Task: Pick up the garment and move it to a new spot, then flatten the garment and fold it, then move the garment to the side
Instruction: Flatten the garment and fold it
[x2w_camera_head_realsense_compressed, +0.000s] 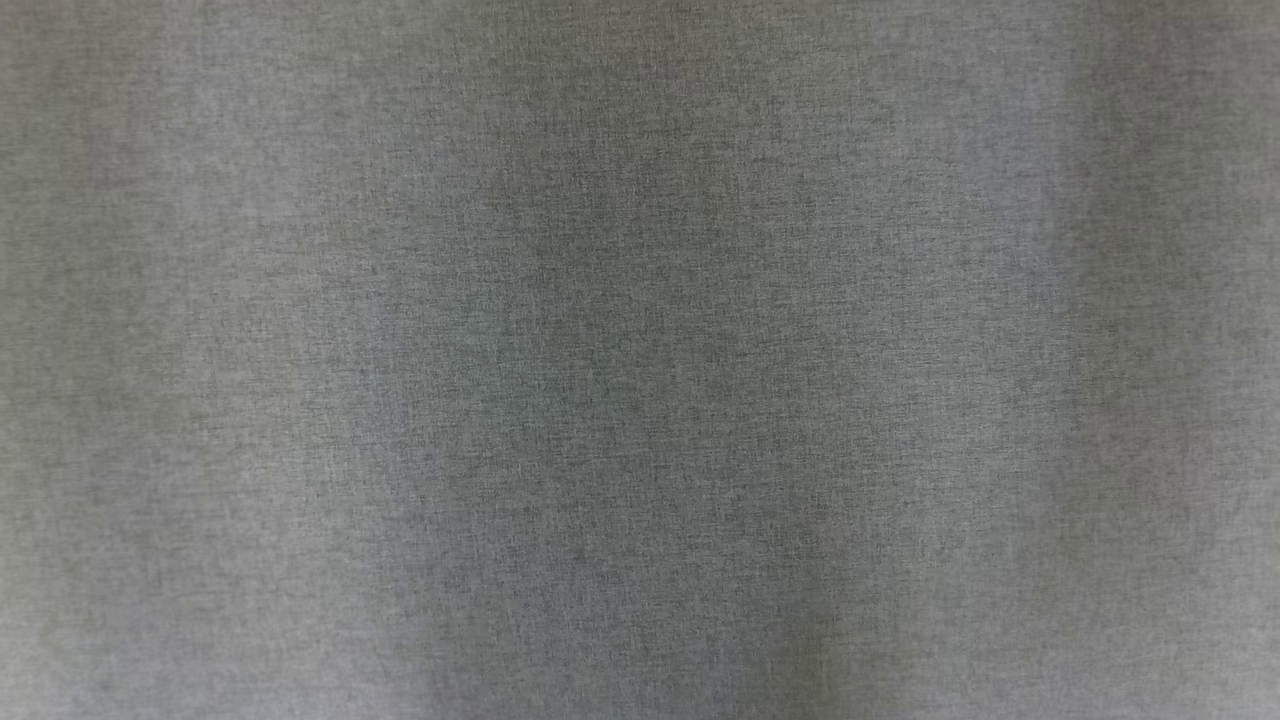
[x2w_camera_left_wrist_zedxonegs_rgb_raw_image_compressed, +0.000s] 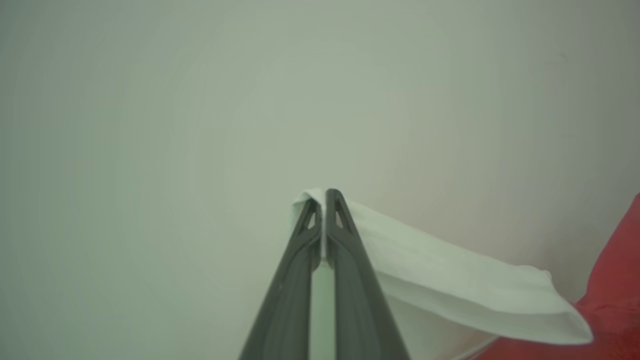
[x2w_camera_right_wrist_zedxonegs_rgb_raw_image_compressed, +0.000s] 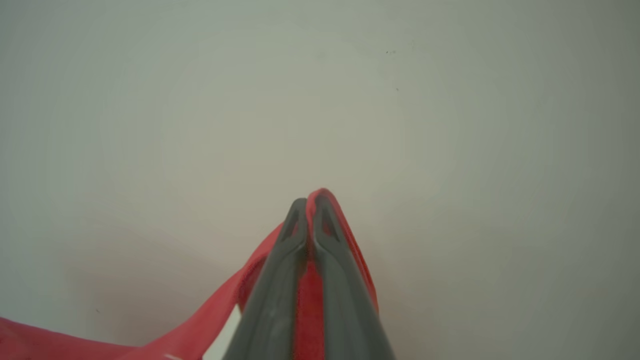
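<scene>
The garment is red with a white part. In the left wrist view my left gripper (x2w_camera_left_wrist_zedxonegs_rgb_raw_image_compressed: 324, 197) is shut on a fold of the white part (x2w_camera_left_wrist_zedxonegs_rgb_raw_image_compressed: 450, 285), which trails off to the lower right and meets the red cloth (x2w_camera_left_wrist_zedxonegs_rgb_raw_image_compressed: 615, 280) at the frame's edge. In the right wrist view my right gripper (x2w_camera_right_wrist_zedxonegs_rgb_raw_image_compressed: 310, 200) is shut on the red cloth, which wraps over the fingertips and hangs away to the lower left as a band (x2w_camera_right_wrist_zedxonegs_rgb_raw_image_compressed: 210, 320). How the garment lies between the two grippers is hidden.
A plain pale surface (x2w_camera_left_wrist_zedxonegs_rgb_raw_image_compressed: 150, 150) lies beyond both grippers, also seen past the right one (x2w_camera_right_wrist_zedxonegs_rgb_raw_image_compressed: 450, 150). The head view looks closely at a grey woven cloth surface (x2w_camera_head_realsense_compressed: 640, 360), softly shaded in vertical bands.
</scene>
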